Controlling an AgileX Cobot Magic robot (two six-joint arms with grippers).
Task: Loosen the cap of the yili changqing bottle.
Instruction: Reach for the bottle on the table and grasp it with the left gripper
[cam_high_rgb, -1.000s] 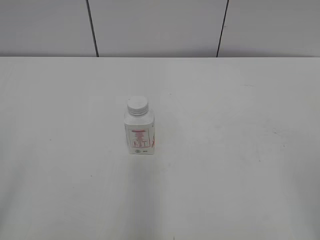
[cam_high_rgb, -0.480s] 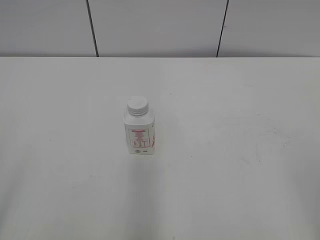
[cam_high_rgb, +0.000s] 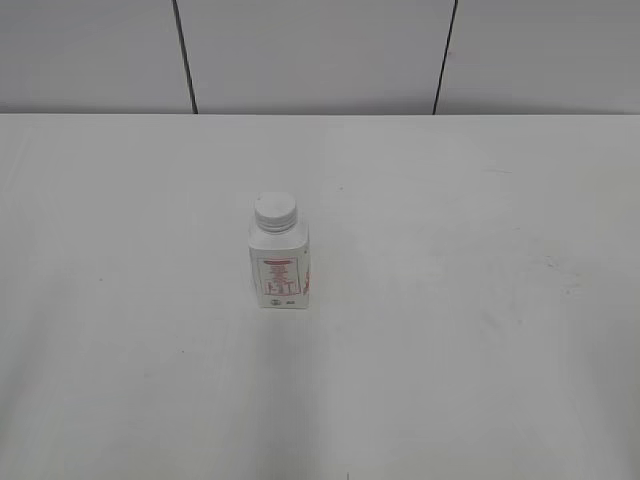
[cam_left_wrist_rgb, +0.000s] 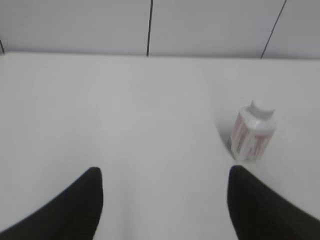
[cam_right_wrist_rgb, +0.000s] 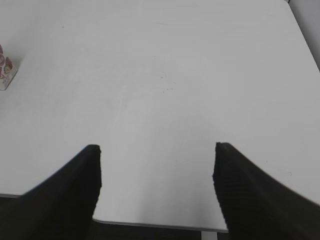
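The yili changqing bottle (cam_high_rgb: 279, 268), small, white and squarish with a red-printed label, stands upright on the white table left of centre. Its white ribbed cap (cam_high_rgb: 274, 210) sits on the neck. In the left wrist view the bottle (cam_left_wrist_rgb: 251, 134) stands ahead and to the right of my left gripper (cam_left_wrist_rgb: 164, 175), which is open and empty; the cap (cam_left_wrist_rgb: 262, 109) shows on top. In the right wrist view only the bottle's bottom corner (cam_right_wrist_rgb: 5, 70) shows at the far left edge. My right gripper (cam_right_wrist_rgb: 157, 149) is open and empty over the table's near edge. Neither gripper shows in the exterior view.
The white table (cam_high_rgb: 450, 300) ends at a grey panelled wall (cam_high_rgb: 320, 50) behind. The table's near edge (cam_right_wrist_rgb: 160, 225) shows below my right gripper, and its far right corner (cam_right_wrist_rgb: 287, 4) at the top.
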